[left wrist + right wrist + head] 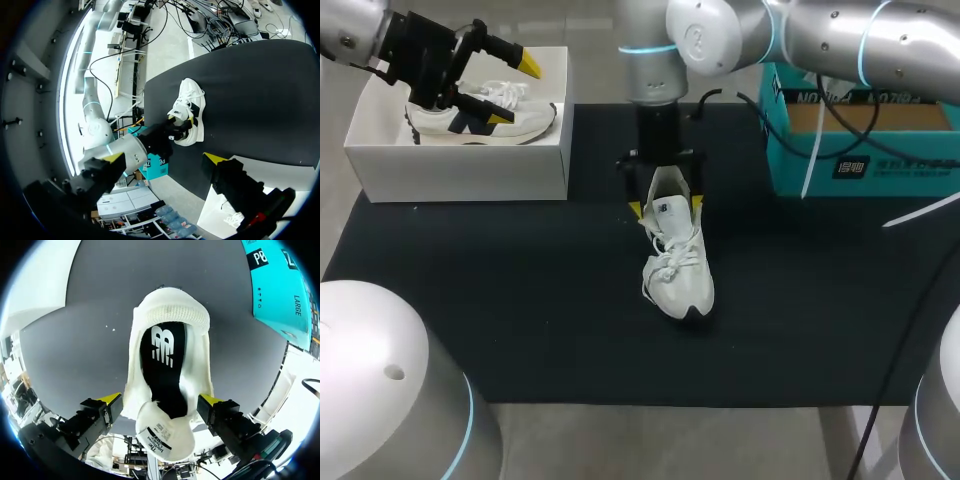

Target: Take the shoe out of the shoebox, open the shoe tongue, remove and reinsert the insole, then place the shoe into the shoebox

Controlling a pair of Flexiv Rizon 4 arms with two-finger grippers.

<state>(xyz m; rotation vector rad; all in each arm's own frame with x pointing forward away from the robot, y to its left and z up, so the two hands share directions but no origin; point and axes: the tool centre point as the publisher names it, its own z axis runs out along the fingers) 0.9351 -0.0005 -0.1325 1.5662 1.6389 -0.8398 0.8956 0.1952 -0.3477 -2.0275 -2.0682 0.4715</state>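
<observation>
The white shoe [677,270] stands upright on the black surface [520,300] at the middle of the frame in the head view. Its toe points toward the lower edge and its laces are loose. The right arm comes in from the upper right and hangs straight down over the shoe's heel end. The right pincer [666,208] is open, spread wide with one yellow tip on each side of the shoe's opening, close to its sides.

In the right wrist view the shoe lies between the fingers [107,402]. The tongue [165,435] is folded back toward the camera with its label showing. The dark insole [165,360] with a white mark lies inside the shoe.

In the upper left of the head view, the white shoebox [460,170] sits on the surface and holds another shoe [480,118], white with dark trim. The left pincer [515,92] hangs above that box, open and holding nothing. A teal box [860,165] stands at the upper right of the surface, well apart from the shoe.
</observation>
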